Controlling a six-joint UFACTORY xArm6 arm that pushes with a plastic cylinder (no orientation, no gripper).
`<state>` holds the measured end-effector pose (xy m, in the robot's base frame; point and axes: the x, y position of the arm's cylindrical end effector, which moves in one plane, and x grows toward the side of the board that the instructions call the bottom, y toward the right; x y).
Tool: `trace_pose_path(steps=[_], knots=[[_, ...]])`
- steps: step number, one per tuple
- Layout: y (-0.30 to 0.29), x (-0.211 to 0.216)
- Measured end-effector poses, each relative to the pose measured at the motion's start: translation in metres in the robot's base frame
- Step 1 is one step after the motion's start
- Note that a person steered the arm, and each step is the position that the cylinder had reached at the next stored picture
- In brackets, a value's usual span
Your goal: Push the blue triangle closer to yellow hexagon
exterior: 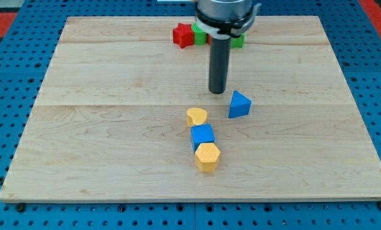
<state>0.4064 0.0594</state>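
Camera view, my tip [217, 92] hovering just left of and above the blue triangle [239, 105], no claw showing, triangle sitting apart up-right of the yellow hexagon [208, 157], blue cube [202, 135] touching hexagon, yellow heart [196, 116] above, on the table [101, 128].

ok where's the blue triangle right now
The blue triangle sits just right of the board's centre, right of and slightly below my tip, with the yellow heart to its lower left.
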Motion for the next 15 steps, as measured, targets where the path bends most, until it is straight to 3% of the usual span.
trace_pose_path(steps=[2, 5, 6, 8, 11, 14, 15], knots=[[0.020, 0.050], [0.040, 0.076], [0.052, 0.060], [0.124, 0.088], [0.073, 0.096], [0.059, 0.082], [0.027, 0.097]])
